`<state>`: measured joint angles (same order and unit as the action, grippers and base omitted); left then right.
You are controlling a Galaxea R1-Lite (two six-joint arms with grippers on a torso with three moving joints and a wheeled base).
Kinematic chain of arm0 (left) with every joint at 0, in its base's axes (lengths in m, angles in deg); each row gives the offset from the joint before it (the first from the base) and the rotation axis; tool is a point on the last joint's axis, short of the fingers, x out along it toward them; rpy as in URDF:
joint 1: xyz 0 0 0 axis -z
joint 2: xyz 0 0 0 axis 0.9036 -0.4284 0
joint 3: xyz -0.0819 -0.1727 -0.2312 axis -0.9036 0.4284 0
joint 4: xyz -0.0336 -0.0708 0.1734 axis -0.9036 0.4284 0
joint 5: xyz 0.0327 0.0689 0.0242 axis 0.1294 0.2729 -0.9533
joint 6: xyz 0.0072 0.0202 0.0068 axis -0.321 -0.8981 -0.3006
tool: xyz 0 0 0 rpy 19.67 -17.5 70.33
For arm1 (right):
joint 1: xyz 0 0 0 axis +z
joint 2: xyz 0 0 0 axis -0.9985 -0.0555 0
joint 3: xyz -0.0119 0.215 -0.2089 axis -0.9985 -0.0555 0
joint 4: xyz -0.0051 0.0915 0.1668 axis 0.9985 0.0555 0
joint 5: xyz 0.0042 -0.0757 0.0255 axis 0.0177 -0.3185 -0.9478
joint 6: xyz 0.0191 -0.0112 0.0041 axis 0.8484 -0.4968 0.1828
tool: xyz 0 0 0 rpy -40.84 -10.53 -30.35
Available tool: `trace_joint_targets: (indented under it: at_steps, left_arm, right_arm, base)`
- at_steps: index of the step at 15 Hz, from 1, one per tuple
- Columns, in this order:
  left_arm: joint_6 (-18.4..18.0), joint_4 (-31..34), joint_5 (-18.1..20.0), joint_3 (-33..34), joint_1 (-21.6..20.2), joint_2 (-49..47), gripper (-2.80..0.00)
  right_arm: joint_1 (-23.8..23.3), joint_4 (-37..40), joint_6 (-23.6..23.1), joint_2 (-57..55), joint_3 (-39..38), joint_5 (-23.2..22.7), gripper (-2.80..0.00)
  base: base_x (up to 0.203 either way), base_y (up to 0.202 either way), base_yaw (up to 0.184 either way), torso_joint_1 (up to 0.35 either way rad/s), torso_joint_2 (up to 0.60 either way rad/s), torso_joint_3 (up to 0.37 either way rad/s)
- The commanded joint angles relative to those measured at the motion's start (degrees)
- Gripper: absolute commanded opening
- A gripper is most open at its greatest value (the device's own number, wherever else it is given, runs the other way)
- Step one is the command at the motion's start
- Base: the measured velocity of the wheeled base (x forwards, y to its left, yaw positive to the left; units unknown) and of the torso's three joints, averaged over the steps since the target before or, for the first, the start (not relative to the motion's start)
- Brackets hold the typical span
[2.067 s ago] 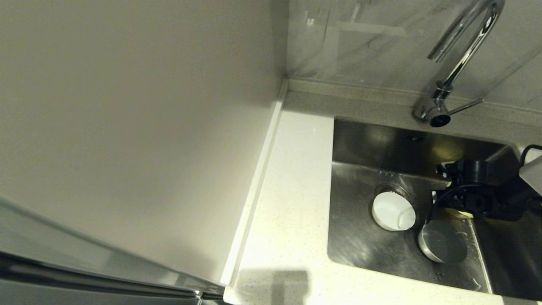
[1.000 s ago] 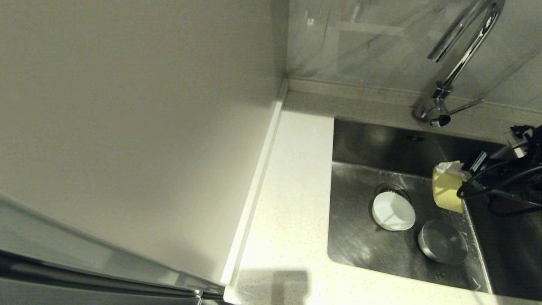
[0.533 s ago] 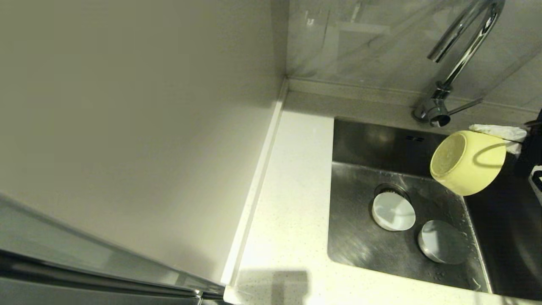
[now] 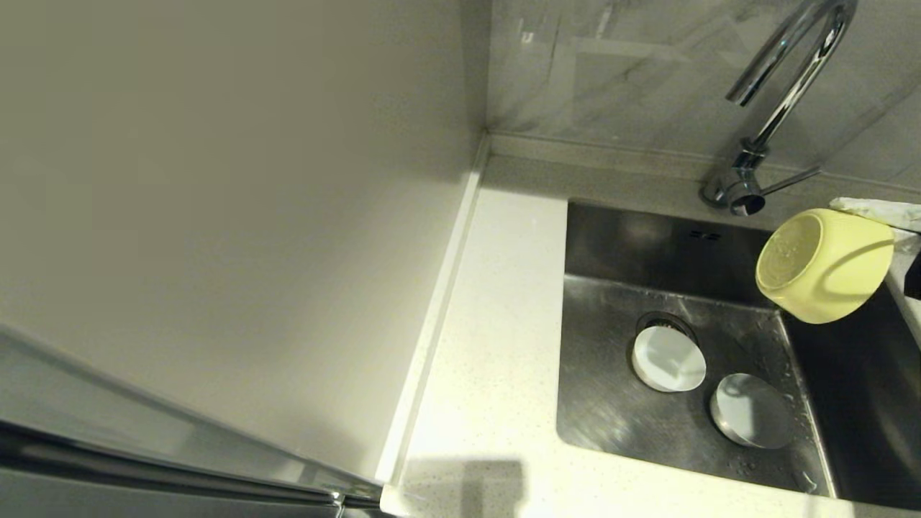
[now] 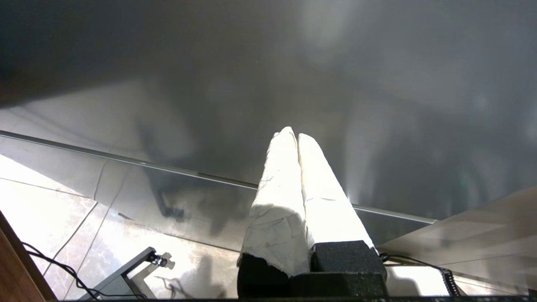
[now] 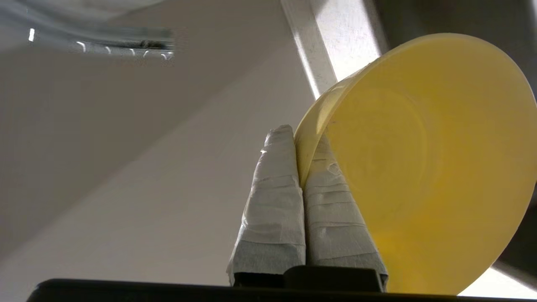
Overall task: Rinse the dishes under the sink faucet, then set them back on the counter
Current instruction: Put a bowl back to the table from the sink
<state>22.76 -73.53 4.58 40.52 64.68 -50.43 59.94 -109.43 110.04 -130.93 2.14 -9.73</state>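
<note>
In the right wrist view my right gripper [image 6: 300,140] is shut on the rim of the pale yellow bowl [image 6: 419,167]. One taped finger sits outside the wall and one inside. The head view shows this yellow bowl [image 4: 824,266] tipped on its side, held in the air over the sink's right rear corner, right of the chrome faucet [image 4: 784,93]. A taped finger [image 4: 874,212] lies along its top. The white bowl [image 4: 669,358] rests partly over the drain. The bluish-white bowl [image 4: 752,410] lies beside it on the sink [image 4: 611,410] floor. My left gripper [image 5: 293,133] is shut on nothing, out of the head view.
The speckled white counter [image 4: 489,324] runs along the sink's left side and front edge. A cream wall panel [image 4: 216,216] stands left of it. The faucet's thin lever [image 4: 791,180] points right. Behind the sink is a tiled backsplash.
My right gripper took hold of the yellow bowl at the sink's right side, lifted it out of the basin and tipped it sideways. It has since drifted slightly right and up. The other two bowls stayed put.
</note>
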Motion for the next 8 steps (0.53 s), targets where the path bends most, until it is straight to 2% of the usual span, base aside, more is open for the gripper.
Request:
trace_joint_targets:
  at_steps: [1,2,4,7,8]
  left_arm:
    - [0.03,-0.02,-0.11,0.00,-0.05,0.18,-2.80]
    - [0.03,-0.02,-0.11,0.00,-0.05,0.18,-2.80]
    - [0.03,-0.02,-0.08,0.00,-0.02,0.18,-2.80]
    - [0.03,-0.02,-0.03,0.00,-0.01,0.18,-2.80]
    - [0.03,-0.02,-0.08,0.00,-0.04,0.20,-2.80]
  right_arm:
    - [-2.55,-0.24,-2.11,3.85,1.87,-0.37,-2.80]
    - [-5.08,-0.15,-6.67,6.17,3.96,-0.36,-2.80]
    - [-11.61,0.80,-19.49,9.18,6.35,-0.36,-2.80]
    - [-23.29,2.67,-44.39,13.44,7.09,0.65,-2.80]
    - [-25.34,4.74,-52.49,14.16,7.69,2.90,-2.80]
  base:
    - [0.000,0.000,0.000,0.000,0.00,0.000]
    - [0.000,0.000,0.000,0.000,0.00,0.000]
    - [0.000,0.000,0.000,0.000,0.00,0.000]
    - [0.000,0.000,0.000,0.000,0.00,0.000]
    - [0.000,0.000,0.000,0.000,0.00,0.000]
